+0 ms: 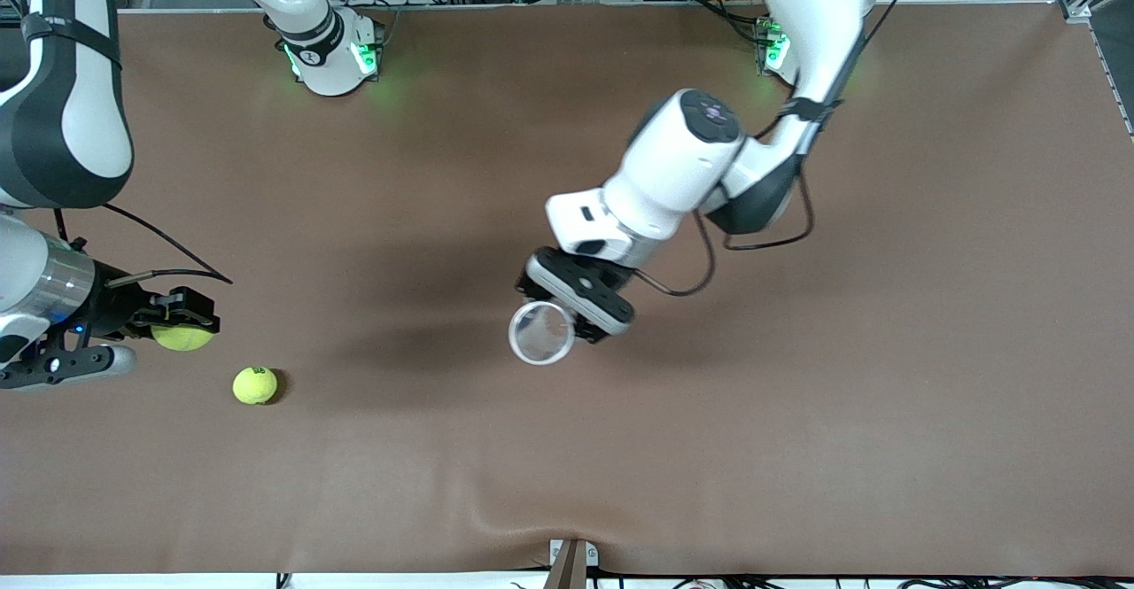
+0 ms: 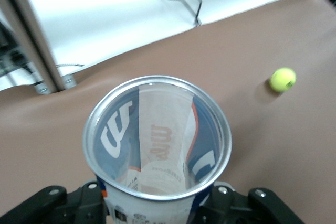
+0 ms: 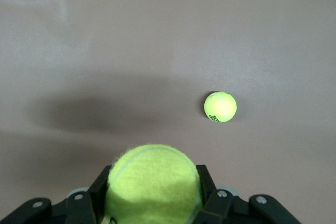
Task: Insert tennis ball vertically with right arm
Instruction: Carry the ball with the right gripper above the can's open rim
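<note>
Right claw (image 1: 182,328), clamped on a tennis ball (image 1: 182,337), is held above the worktop (image 1: 797,412) beside a second ball (image 1: 255,385), while an upright clear can (image 1: 541,333) is gripped by the left claw (image 1: 567,314).

Big white "W" logo on blue wrap of clear ball can (image 2: 157,145), seen through can's open mouth from inside, so it reads backward. More letters on white strip of same wrap, too blurry to read. Small dark print on loose tennis ball (image 3: 220,107) on counter (image 3: 157,35), too small to read.
</note>
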Controlling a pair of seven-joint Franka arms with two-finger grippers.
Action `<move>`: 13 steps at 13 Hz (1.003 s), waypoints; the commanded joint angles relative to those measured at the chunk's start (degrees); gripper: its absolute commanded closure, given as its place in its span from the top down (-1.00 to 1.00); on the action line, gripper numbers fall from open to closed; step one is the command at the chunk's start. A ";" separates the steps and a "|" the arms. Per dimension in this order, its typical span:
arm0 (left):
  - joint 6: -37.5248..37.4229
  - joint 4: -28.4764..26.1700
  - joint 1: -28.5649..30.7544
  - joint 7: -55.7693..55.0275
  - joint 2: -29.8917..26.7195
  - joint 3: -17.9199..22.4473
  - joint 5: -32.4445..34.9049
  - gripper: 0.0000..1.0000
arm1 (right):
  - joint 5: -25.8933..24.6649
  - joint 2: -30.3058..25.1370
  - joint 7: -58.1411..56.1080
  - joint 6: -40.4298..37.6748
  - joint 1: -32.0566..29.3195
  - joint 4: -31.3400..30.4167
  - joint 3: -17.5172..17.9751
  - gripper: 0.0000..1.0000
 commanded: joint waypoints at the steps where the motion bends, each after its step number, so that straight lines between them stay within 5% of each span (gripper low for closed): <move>1: 13.53 0.37 -3.79 -3.38 6.91 1.00 -0.84 0.07 | 0.46 0.44 0.58 -0.96 0.01 1.42 -0.55 -0.67; 4: 24.91 0.45 -6.25 -3.30 13.08 2.67 -0.75 0.04 | 0.37 0.44 0.32 -0.88 -0.25 1.42 -0.64 -0.67; 7: 29.57 0.54 -10.74 -3.38 15.81 8.02 -0.93 0.03 | 0.46 0.44 0.23 -0.88 -0.25 1.42 -0.64 -0.67; 13: 34.67 0.81 -11.80 -2.86 18.80 9.44 -0.75 0.06 | 0.54 0.53 0.84 -0.88 0.10 1.42 -0.64 -0.67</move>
